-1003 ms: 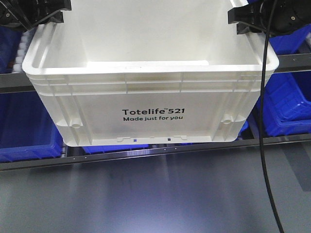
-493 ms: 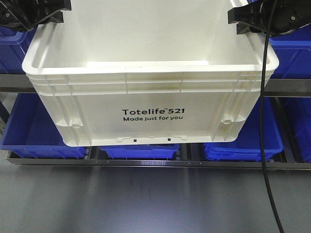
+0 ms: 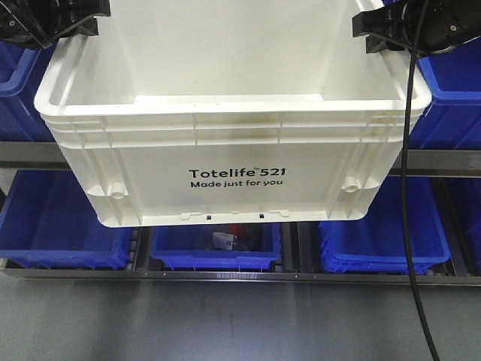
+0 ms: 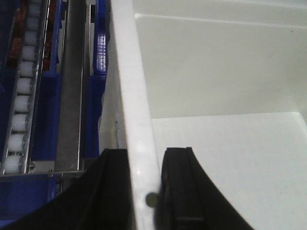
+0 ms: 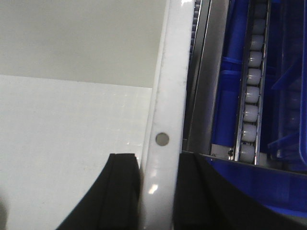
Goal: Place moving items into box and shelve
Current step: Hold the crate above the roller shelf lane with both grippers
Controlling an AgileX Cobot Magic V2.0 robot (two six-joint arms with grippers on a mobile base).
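While my left gripper (image 4: 142, 191) and right gripper (image 5: 157, 191) each pinch a side rim of the box (image 3: 237, 180), held up before the shelf (image 3: 68, 153) of blue bins (image 3: 64, 229), I should keep both clamps level and move together. Its floor looks bare where visible; the near corners are hidden.

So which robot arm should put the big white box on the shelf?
Probably both: the left gripper and right gripper each pinch one side wall of the box.
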